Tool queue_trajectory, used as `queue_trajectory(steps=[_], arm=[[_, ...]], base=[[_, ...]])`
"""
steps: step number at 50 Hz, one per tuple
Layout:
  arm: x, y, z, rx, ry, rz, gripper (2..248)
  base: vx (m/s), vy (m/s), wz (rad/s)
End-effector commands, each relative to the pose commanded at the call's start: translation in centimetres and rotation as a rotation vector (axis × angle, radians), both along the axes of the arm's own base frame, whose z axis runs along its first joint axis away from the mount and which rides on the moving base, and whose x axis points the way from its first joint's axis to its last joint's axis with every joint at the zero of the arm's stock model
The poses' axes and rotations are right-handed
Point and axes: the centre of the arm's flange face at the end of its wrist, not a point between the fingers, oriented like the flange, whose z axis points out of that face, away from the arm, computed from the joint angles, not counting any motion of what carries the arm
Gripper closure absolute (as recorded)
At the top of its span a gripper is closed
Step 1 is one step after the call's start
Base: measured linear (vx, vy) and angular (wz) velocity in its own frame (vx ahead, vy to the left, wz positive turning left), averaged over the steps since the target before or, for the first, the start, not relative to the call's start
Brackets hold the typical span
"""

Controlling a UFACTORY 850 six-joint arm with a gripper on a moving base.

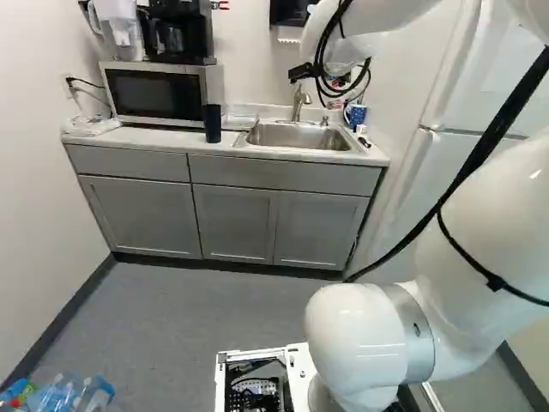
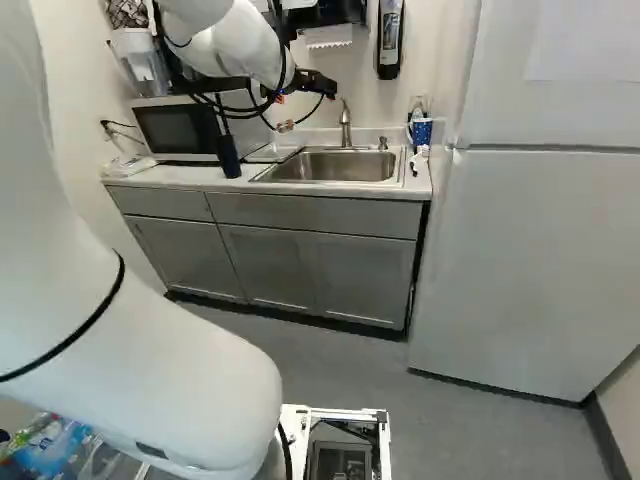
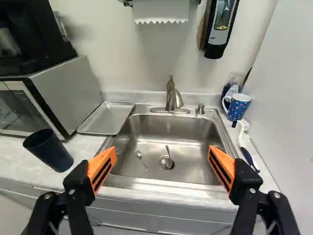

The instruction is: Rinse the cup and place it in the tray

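Ok so the dark cup [image 3: 49, 151] is standing upright on the counter [image 3: 14, 154], nr the microwave [image 3: 73, 81] & tray [image 3: 107, 119]; its inside is looking too dark to tell. Tray's lying between the microwave & sink [image 3: 222, 180]. Sink's holding a spoon [image 3: 142, 159] plus another utensil [image 3: 168, 152], its lower end resting at the drain [image 3: 166, 163]. Gripper [image 1: 334, 77] is hanging released, orange pads [image 3: 101, 169] standing wide apart w/ the sink showing ahead, btwn them. Dotted mug [image 3: 238, 106] is sitting past the sink's fridge-side corner; can't tell what's in it. Brush [image 3: 244, 147] is lying just beside. Bottle [image 3: 232, 90] behind the mug is wearing a pale label, print too small to tell. Up top, the coffee maker [image 1: 176, 34] is sitting on the microwave. Also, clear bottles [image 1: 64, 395] are lying at the L foot of the left base view.
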Motion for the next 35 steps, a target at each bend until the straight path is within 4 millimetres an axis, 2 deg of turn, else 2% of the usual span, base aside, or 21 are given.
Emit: queue_trajectory(steps=[35], arm=[[0.00, 0.00, 0.00, 0.000, 0.000, 0.000, 3]], base=[[0.130, -0.051, -0.004]])
